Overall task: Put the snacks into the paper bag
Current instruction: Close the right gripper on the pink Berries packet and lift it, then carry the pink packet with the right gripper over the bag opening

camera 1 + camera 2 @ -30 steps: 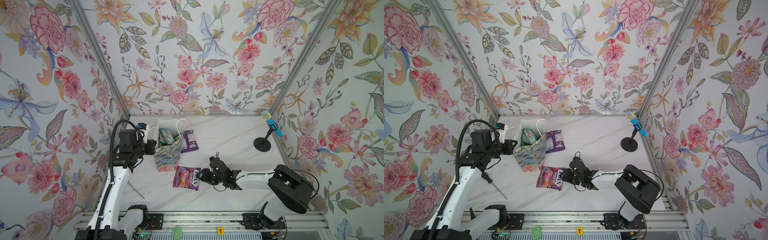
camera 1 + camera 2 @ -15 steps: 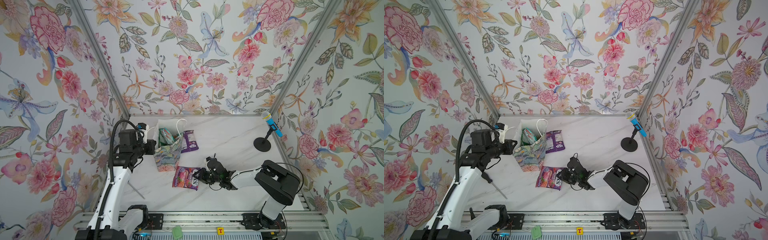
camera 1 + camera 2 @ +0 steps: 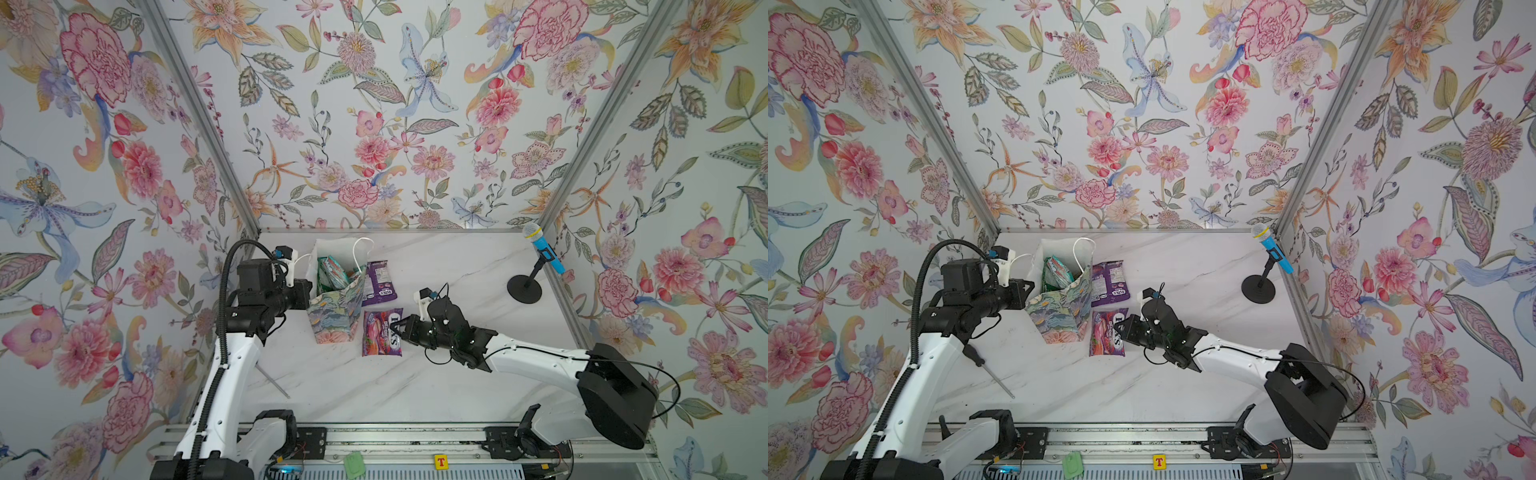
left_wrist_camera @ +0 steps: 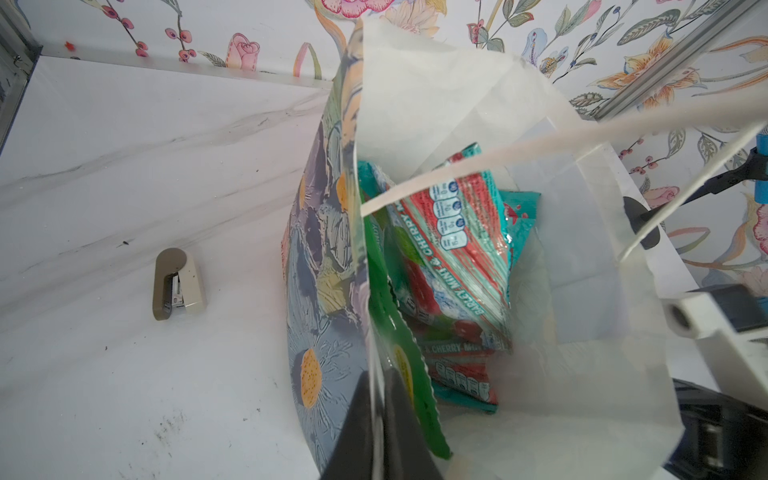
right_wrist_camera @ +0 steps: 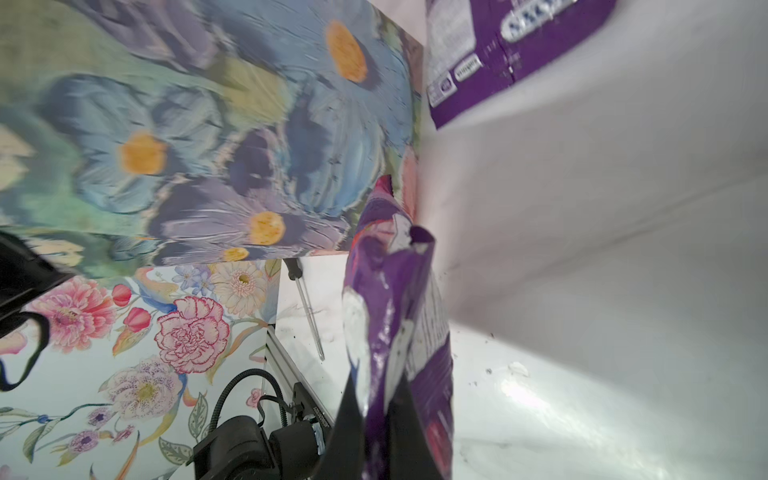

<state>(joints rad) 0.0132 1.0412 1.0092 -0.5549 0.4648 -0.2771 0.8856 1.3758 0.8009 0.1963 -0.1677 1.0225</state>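
Observation:
The paper bag (image 3: 335, 314) (image 3: 1059, 316) stands open at the back left of the table. My left gripper (image 4: 376, 386) (image 3: 306, 289) is shut on its near wall, one finger inside and one outside. Inside lie snacks: a teal-and-red pouch (image 4: 457, 257) and a green pouch (image 4: 401, 349). A purple-pink berry pouch (image 3: 380, 332) (image 3: 1106, 332) is held up off the table just right of the bag. My right gripper (image 5: 376, 399) (image 3: 402, 330) (image 3: 1126, 330) is shut on that berry pouch's (image 5: 395, 311) right edge. Another purple pouch (image 3: 378, 282) (image 5: 498, 50) lies behind it, beside the bag.
A screwdriver (image 3: 272, 380) (image 3: 988, 370) lies on the table in front of the left arm. A blue toy microphone on a black stand (image 3: 540, 257) (image 3: 1271, 253) is at the back right. A small stapler (image 4: 178, 284) lies beyond the bag's left wall.
My right gripper has lifted the berry pouch and carried it toward the back. The left gripper and the bag have not moved.

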